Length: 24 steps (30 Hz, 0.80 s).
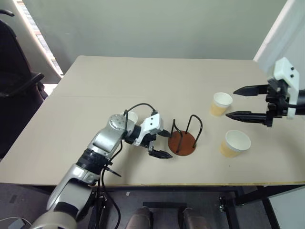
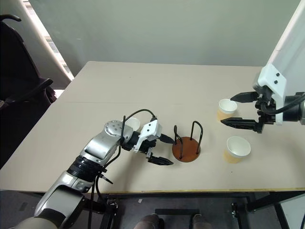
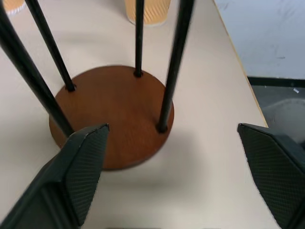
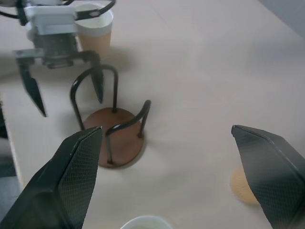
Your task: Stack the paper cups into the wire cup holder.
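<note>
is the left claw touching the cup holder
Apart. In the right wrist view the left claw hangs open beside the cup holder.

Head eyes look down; wrist views share the wire cup holder (image 3: pixel 112 117).

Setting: office or lab test room. Evidence: plain beige tabletop (image 1: pixel 143 81) on black metal frame; bare grey-green wall (image 1: pixel 152 28); black office chair (image 1: pixel 16 90) at side; white partition panel (image 1: pixel 279 33); grey floor (image 2: pixel 24 205) with cables.
</note>
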{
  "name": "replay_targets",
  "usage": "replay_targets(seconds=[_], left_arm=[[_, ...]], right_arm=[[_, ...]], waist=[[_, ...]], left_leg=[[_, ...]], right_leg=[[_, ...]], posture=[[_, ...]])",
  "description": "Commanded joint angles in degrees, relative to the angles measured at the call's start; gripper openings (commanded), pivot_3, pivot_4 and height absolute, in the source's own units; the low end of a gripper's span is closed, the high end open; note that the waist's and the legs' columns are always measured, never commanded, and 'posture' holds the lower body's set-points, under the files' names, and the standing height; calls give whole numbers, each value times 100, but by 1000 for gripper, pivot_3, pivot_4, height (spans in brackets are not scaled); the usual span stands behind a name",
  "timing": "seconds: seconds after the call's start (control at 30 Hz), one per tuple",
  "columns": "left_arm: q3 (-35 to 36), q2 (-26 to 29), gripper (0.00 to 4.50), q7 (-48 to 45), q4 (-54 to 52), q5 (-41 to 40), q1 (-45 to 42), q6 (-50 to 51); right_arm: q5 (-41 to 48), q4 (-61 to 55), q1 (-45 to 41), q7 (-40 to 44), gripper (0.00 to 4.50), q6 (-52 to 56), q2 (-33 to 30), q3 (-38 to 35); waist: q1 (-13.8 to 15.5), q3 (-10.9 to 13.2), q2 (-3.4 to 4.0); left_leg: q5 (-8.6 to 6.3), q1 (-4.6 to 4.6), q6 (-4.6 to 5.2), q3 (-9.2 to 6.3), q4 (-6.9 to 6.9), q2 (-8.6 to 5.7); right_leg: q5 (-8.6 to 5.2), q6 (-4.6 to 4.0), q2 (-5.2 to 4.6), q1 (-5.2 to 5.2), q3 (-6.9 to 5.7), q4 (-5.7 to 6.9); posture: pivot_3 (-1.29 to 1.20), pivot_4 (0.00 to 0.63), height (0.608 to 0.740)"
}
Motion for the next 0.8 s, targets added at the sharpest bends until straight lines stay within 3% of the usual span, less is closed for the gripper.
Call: replay_targets(seconds=[0.03, 0.23, 0.5, 0.8], left_arm=[[373, 169, 4484, 2, -368, -213, -56, 41], [773, 441, 4484, -1, -750, -484, -115, 257], [1667, 921, 4484, -49, -1397, -1754, -304, 1678], [2172, 1386, 4484, 9, -1661, -2234, -92, 1741]], right_arm=[[-531, 632, -565, 140, 4500, -460, 289, 438], [-1464, 1941, -1427, 352, 4500, -1196, 960, 1186], [-3163, 4107, -2395, 459, 4500, -2651, 1716, 2172], [-4320, 6174, -3032, 332, 4500, -3722, 2236, 2485]], waist=[[-14, 0, 0], [-20, 0, 1], [-51, -1, 3], [-50, 0, 3]], left_leg=[[0, 1, 0, 0, 0, 1], [-1, 0, 2, -2, -2, 2], [0, -7, 0, -6, -19, 7], [21, -9, -38, -8, -81, 7]], right_leg=[[1, -1, 1, 0, 0, 0], [6, -10, -1, -6, -1, 2], [12, -27, -1, -25, -11, 4], [3, -47, -4, -51, -13, 2]], posture=[[0, 150, 740], [0, 150, 740], [0, 150, 740], [0, 150, 740]])
